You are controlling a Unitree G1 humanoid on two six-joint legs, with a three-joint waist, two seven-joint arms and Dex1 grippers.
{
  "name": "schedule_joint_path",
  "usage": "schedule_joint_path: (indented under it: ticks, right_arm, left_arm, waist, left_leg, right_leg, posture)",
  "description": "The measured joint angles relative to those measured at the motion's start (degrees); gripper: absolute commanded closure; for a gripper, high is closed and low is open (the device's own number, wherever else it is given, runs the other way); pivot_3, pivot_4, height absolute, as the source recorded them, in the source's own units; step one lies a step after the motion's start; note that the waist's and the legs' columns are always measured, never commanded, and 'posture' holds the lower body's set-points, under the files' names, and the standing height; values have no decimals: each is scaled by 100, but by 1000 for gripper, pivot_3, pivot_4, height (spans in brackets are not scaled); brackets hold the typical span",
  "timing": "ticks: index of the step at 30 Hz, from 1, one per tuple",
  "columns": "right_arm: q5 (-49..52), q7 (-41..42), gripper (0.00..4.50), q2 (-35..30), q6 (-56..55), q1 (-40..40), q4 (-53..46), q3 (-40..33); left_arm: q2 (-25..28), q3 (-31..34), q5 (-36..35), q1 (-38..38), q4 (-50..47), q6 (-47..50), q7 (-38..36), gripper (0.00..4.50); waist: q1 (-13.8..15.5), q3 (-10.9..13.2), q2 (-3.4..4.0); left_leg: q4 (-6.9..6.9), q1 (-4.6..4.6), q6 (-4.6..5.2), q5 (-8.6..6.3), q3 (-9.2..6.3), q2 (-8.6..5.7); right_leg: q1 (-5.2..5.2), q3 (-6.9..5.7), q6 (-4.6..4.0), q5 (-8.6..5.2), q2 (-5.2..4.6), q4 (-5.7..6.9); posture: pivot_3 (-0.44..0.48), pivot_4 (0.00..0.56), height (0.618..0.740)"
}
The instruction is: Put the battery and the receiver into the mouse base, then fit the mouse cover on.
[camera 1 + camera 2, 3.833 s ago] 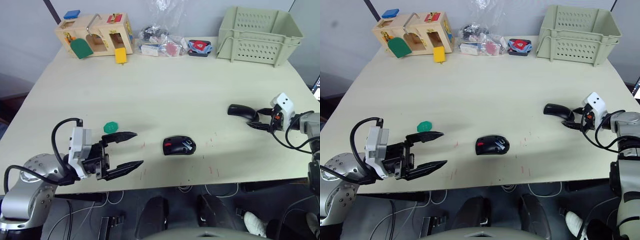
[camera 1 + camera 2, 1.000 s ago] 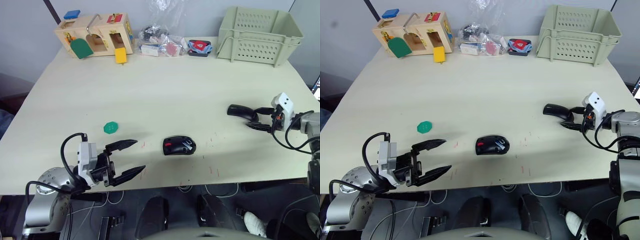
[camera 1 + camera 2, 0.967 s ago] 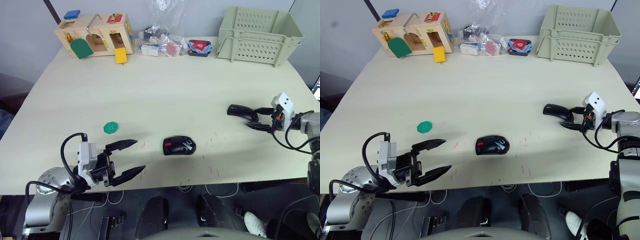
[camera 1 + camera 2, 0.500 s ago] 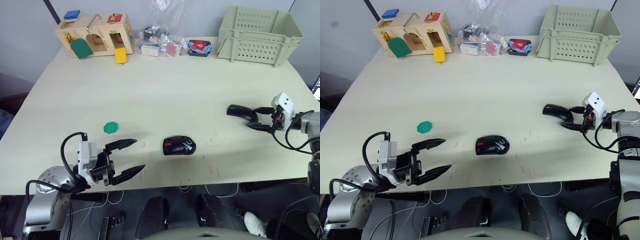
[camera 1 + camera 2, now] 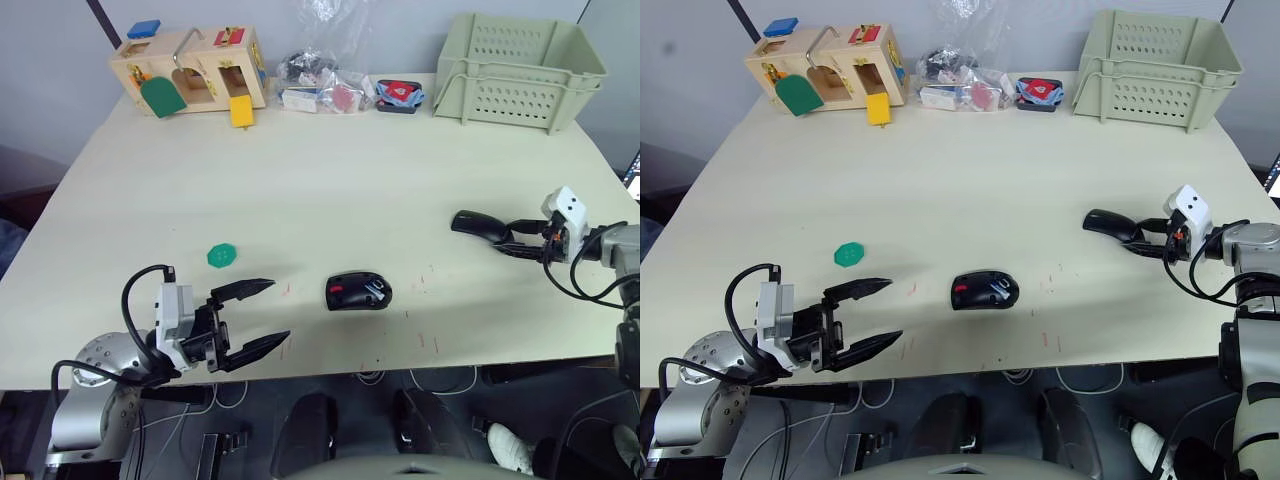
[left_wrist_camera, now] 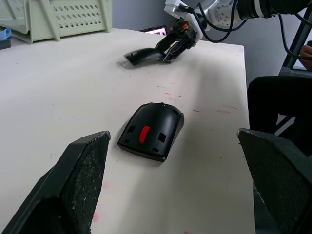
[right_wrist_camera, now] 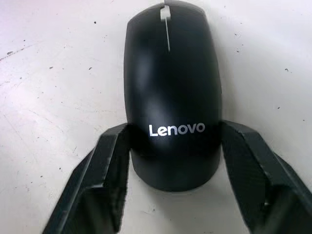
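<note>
The mouse base (image 5: 358, 291), black with red showing inside, lies near the table's front middle. The glossy black mouse cover (image 5: 473, 223) lies to its right. My right gripper (image 5: 505, 238) is shut on the cover's rear end; in the right wrist view both fingers (image 7: 109, 161) press against the sides of the cover (image 7: 170, 73). My left gripper (image 5: 279, 311) hovers open and holds nothing at the front edge, left of the base (image 6: 151, 129) and apart from it. The battery and the receiver are out of view.
A green disc (image 5: 222, 255) lies just beyond the left gripper. Along the back edge stand a wooden toy box (image 5: 190, 72), plastic bags of small parts (image 5: 320, 80) and a pale green crate (image 5: 520, 70). The table's front edge (image 5: 400, 368) is close.
My right gripper's fingers have closed on the mouse cover, which shifted slightly left. The left gripper came down a little earlier and has stayed still for the last second.
</note>
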Motion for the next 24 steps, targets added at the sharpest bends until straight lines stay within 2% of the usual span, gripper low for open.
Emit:
schedule_joint_path:
  ticks: [8, 13, 16, 21, 23, 24]
  right_arm:
    - [8, 5, 2273, 0, -20, 34, -5, -1]
    - [53, 141, 2273, 0, 55, 74, -348, -1]
    - [194, 356, 2273, 6, 294, 286, -1047, 0]
    - [469, 520, 2273, -21, 1176, 1160, -3161, 118]
    - [535, 522, 1252, -60, 1679, 1564, -4284, 279]
    - [582, 521, 1060, -76, 1857, 1705, -4716, 323]
  left_arm:
    - [0, 0, 1, -7, 7, 0, -7, 0]
    - [43, -1, 3, -38, 112, -1, -38, 0]
    - [115, -5, 4, -87, 122, -7, -100, 0]
    - [189, -27, 4, -154, 245, -14, -180, 0]
    - [240, -26, 5, -204, 337, -17, -240, 0]
    - [264, -25, 6, -214, 348, -17, -261, 0]
  waist:
    - [1, 0, 0]
    - [0, 0, 0]
    - [3, 0, 1]
    - [27, 0, 1]
    - [28, 1, 2]
    - [28, 1, 2]
  left_leg:
    - [0, 0, 0, 0, 0, 0]
    - [0, 0, 0, 0, 0, 0]
    - [0, -1, 0, 0, -1, 2]
    - [-1, -7, 0, 0, -6, 4]
    - [-1, -13, 0, 0, -10, 4]
    - [-1, -15, 0, 0, -12, 4]
  right_leg:
    - [0, 0, 0, 0, 0, 0]
    - [-1, 0, 0, 0, 0, 0]
    - [-2, -1, 0, 0, 0, 0]
    - [-10, -5, 0, 0, -1, 3]
    - [-18, -4, 0, 0, -1, 6]
    - [-20, -4, 1, 0, -1, 6]
  posture:
    - [0, 150, 740]
    - [0, 150, 740]
    - [0, 150, 740]
    - [0, 150, 740]
    - [0, 150, 740]
    - [0, 150, 740]
